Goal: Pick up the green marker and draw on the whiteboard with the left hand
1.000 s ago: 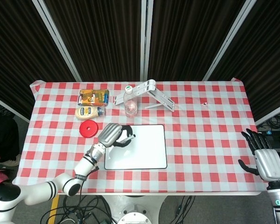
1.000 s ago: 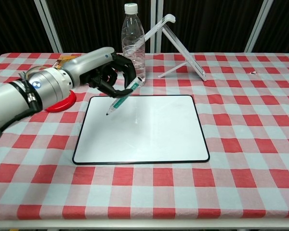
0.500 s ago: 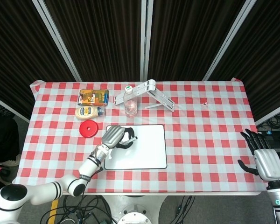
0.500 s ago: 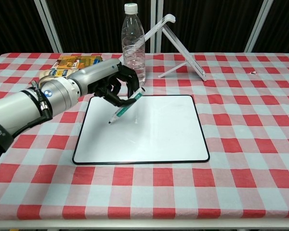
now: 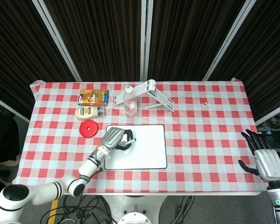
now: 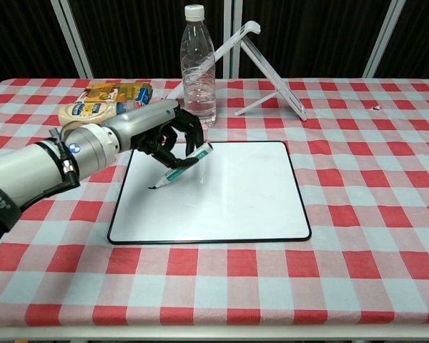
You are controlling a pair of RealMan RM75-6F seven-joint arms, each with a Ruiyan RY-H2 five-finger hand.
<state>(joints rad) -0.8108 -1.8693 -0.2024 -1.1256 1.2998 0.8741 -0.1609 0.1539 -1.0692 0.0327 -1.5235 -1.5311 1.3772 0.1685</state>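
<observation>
Left hand: the left hand (image 6: 161,128) is grasping the green marker (image 6: 180,166), fingers curled over its upper barrel, reaching across the left part of the whiteboard (image 6: 222,193)
Marker angle: the green marker is slanting down and to the left in the chest view, cap end up by the fingers and dark tip low, probably so the tip can meet the surface while the hand is staying clear of it
Tip contact: the tip is sitting at or just above the board near its left edge; I cannot tell whether it is touching, but a short ink line is showing on the white surface
Whiteboard: it is lying flat on the checked tablecloth (image 5: 200,126) in front of the robot, long side toward the chest camera, giving the left arm an easy reach
Step in hand: judging by the grasp and the nearly bare board, the pick-up is looking done and the drawing is only just beginning
Next move: it is likely calling for light downward pressure and a steady sweep, keeping the marker from slipping in the fingers
Right hand: the right hand (image 5: 265,158) is hanging off the table's right edge with its fingers spread and holding nothing, staying out of a left-hand job
Behind the board: a water bottle (image 6: 198,68) is standing just beyond the board's far edge, close to the working hand, so a backward swing could be knocking it
Other items: a white folding stand (image 6: 268,68), a red lid (image 5: 88,128), a mayonnaise bottle (image 5: 89,112) and a snack box (image 5: 94,96) are sitting apart from the board
</observation>
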